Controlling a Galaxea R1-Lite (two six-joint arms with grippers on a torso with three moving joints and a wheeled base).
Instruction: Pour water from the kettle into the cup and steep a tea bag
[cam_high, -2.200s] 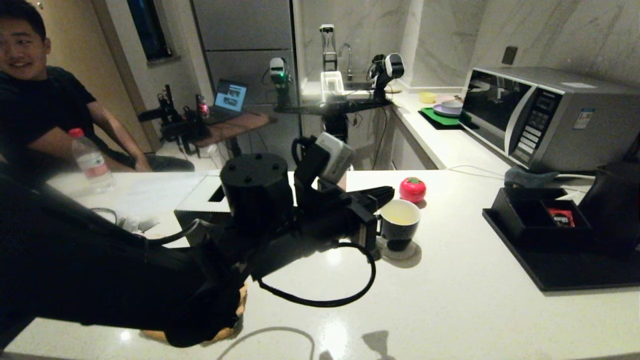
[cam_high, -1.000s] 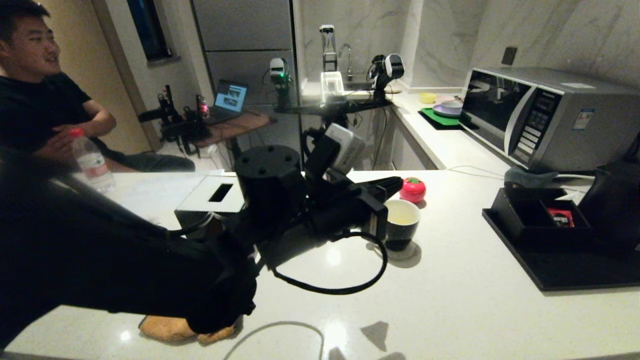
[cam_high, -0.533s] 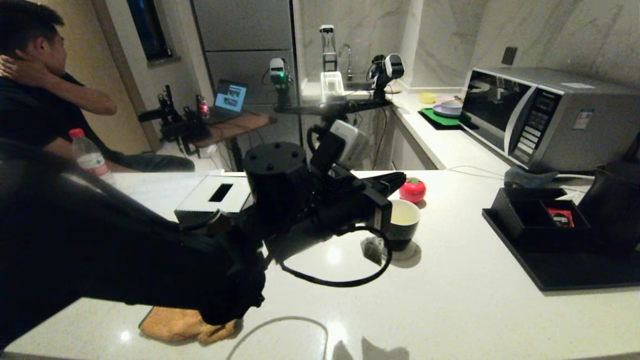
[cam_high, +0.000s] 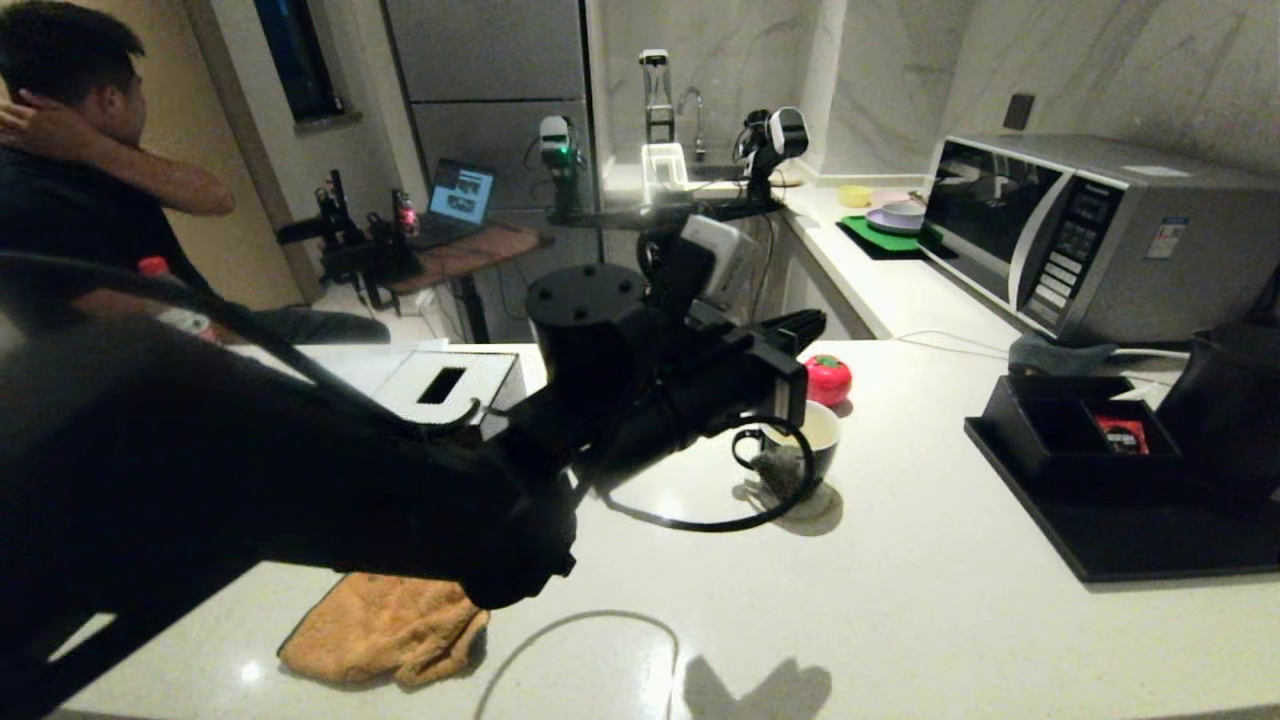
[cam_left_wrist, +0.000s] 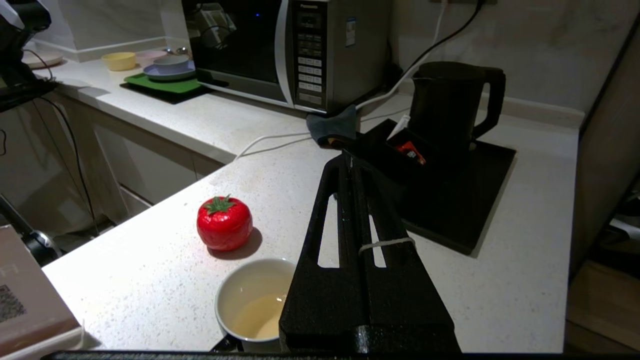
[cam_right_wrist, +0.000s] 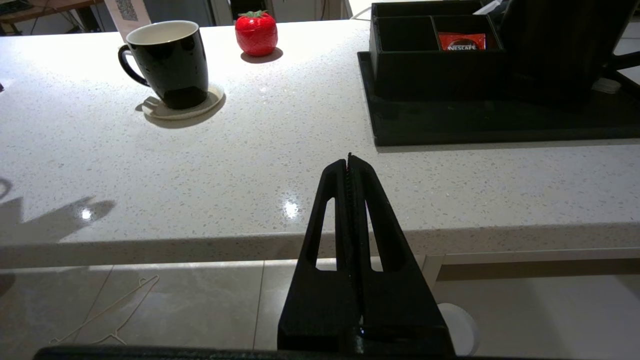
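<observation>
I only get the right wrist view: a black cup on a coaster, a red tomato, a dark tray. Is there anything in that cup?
Observer: Yes. The left wrist view looks down into the cup, and pale yellowish water sits low in it.
Visitor: And what gets steeped in it?
Observer: A tea bag. In the head view it dangles just in front of the cup, outside it.
Visitor: What holds it up?
Observer: The left end effector, shut above the cup, with the string looped over it.
</observation>
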